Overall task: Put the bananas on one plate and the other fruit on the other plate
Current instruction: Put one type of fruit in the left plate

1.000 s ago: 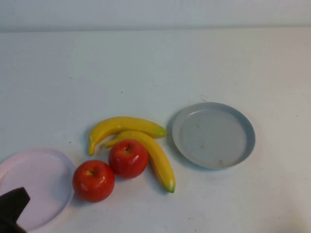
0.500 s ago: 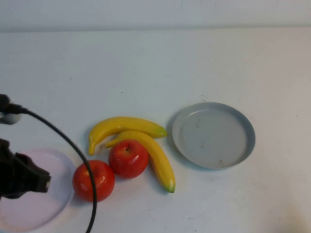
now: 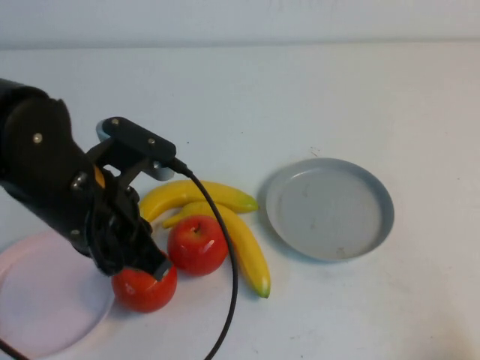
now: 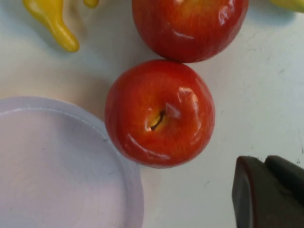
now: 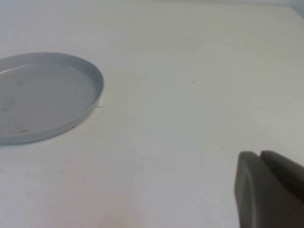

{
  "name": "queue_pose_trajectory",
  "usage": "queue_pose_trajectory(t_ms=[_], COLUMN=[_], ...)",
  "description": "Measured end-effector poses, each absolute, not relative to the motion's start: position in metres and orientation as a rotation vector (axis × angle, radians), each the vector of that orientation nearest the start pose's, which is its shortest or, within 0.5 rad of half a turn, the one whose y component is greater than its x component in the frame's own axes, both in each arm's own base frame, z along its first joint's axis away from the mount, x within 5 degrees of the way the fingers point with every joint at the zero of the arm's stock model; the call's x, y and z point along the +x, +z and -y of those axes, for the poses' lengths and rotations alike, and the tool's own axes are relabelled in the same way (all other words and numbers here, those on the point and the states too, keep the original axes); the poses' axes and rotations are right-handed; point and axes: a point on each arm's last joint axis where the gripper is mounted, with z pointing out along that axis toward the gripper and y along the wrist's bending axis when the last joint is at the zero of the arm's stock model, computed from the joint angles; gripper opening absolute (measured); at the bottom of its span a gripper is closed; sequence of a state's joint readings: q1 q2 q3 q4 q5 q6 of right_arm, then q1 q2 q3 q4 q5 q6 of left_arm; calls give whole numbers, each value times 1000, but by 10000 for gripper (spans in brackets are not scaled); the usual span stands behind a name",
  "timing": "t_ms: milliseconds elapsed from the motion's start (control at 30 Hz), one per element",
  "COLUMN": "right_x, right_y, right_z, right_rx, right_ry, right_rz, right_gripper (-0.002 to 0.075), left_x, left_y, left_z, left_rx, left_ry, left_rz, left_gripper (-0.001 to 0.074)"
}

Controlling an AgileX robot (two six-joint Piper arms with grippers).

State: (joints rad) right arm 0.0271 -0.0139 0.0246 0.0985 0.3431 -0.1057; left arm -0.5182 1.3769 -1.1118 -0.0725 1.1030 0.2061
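Two yellow bananas (image 3: 225,225) lie curved together on the white table (image 3: 300,90), between the pale pink plate (image 3: 45,300) and the grey-blue plate (image 3: 330,208), touching neither. Two red apples (image 3: 198,244) sit just in front of them; the nearer apple (image 4: 160,113) rests against the pink plate's rim. The left arm (image 3: 52,180) reaches in, bent downward, its left gripper (image 3: 139,262) directly above that nearer apple; whether it is spread or closed cannot be told. The right gripper (image 5: 266,190) hangs over bare table beside the grey-blue plate, closed and empty. No writing is readable.
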Motion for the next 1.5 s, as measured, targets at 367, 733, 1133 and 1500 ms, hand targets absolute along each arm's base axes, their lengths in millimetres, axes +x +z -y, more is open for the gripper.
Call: queue_pose_trajectory(t_ms=[367, 733, 1133, 1500], right_x=[53, 53, 53, 53], right_y=[175, 175, 175, 175], right_z=[-4, -4, -4, -4], right_rx=[-60, -60, -60, -60], right_ry=[40, 40, 40, 40], right_rz=[-1835, -1835, -1835, -1835], right_gripper=[-17, -17, -17, -17], left_x=[254, 263, 271, 276], left_y=[266, 249, 229, 222], left_z=[143, 147, 152, 154], left_rx=[1077, 1098, 1160, 1172], left_ry=[8, 28, 46, 53], left_rz=[-2749, -2778, -2805, -2810], left_gripper=[644, 668, 668, 661])
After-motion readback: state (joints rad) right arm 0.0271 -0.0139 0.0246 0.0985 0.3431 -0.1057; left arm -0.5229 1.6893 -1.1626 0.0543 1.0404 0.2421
